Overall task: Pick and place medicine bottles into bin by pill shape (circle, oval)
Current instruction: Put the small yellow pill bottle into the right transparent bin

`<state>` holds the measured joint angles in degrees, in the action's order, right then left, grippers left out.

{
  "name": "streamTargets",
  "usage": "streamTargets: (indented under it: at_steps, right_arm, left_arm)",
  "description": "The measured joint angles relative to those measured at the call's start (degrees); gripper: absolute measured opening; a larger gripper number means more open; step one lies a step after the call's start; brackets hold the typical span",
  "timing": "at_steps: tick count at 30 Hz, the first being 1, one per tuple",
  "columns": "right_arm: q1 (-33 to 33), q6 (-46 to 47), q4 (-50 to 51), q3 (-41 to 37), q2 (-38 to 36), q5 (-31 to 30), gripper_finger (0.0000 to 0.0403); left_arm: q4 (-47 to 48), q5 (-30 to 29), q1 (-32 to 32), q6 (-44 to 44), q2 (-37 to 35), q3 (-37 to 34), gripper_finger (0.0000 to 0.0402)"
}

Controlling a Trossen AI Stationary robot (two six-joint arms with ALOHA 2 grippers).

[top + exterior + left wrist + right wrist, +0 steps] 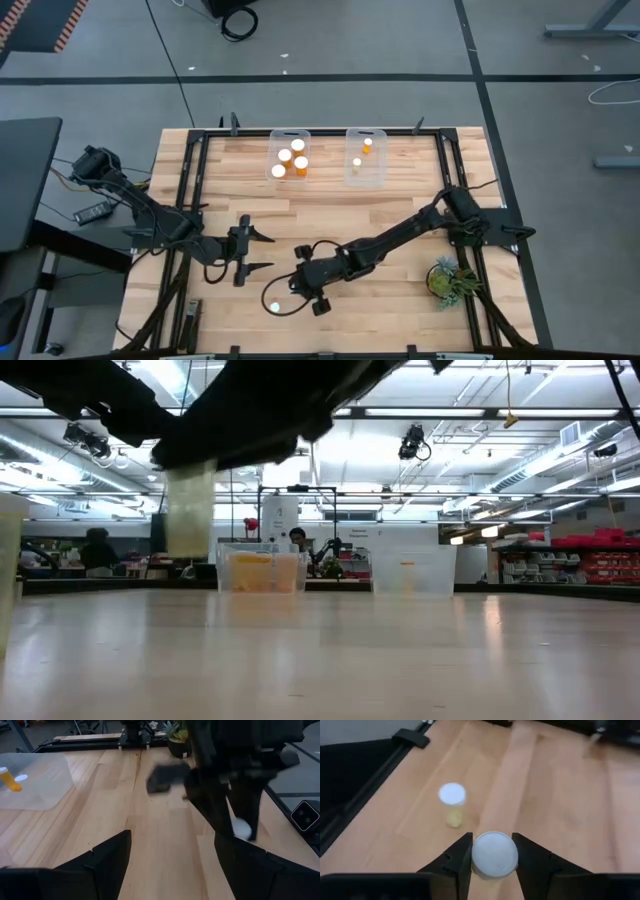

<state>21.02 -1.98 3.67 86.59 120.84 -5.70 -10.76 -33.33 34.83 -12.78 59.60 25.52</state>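
Note:
My right gripper (297, 283) is shut on a medicine bottle with a white cap (494, 854), near the table's front middle. In the low view this bottle (190, 510) hangs clear of the table. A second bottle (275, 307) stands upright on the table just nearer the front edge; it also shows in the right wrist view (452, 805). Four bottles stand in the left clear bin (272, 140) and two in the right clear bin (381, 172). My left gripper (268, 252) is open and empty, left of the right gripper. My right gripper pinches the bottle at its top, one finger (460, 857) on each side of the white cap (494, 840). The fingers come from above, slanting down. The bottle hangs upright below them, its bottom (190, 550) lifted clear of the table.
Both bins stand at the table's far edge. A small potted plant (447, 279) sits at the right front. A black frame rail (190, 190) runs around the table. Bare wood lies between the grippers and the bins.

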Motion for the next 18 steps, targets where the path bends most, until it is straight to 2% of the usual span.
streamTargets:
  at_steps: [9,18]
  right_arm:
    - [-1.1,-2.9,12.1,0.0,-8.6,-5.4,0.0137]
    - [-7.1,-4.5,22.7,0.0,-17.2,-6.6,0.0136]
  left_arm:
    - [0.0,0.0,0.0,0.0,0.0,0.0,0.0293]
    - [0.1,0.0,0.0,0.0,0.0,0.0,0.0293]
